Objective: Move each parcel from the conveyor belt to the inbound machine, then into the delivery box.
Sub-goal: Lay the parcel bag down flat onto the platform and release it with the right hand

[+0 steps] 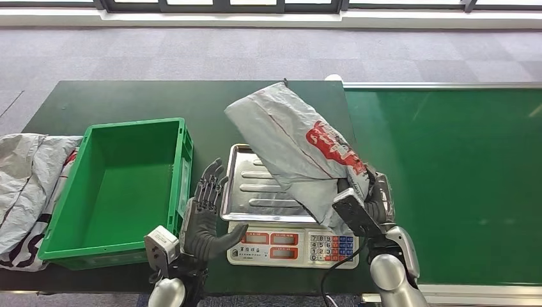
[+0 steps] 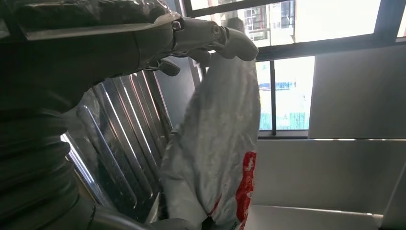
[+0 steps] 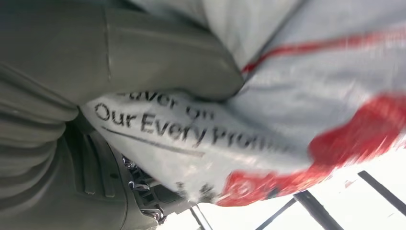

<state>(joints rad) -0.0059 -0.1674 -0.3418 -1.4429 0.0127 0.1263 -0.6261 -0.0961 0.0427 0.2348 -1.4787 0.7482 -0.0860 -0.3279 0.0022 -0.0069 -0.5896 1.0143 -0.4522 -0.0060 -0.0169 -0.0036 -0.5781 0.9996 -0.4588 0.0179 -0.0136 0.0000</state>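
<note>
Green crate [image 1: 121,185] beside scale [image 1: 291,240]; bags [image 1: 29,185] beyond.

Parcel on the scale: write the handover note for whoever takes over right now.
Right hand grips the grey parcel, held tilted over the scale's steel tray.
Left hand is open, fingers spread, between the green box and the scale.
Another grey parcel lies beside the box, outside it.
Done: parcel is off the green belt.
Left: weigh it, then put it in the box.

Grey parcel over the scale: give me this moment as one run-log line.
right hand: holds grey parcel | parcel: tilted over scale tray | left hand: open beside tray | green crate: empty
</note>
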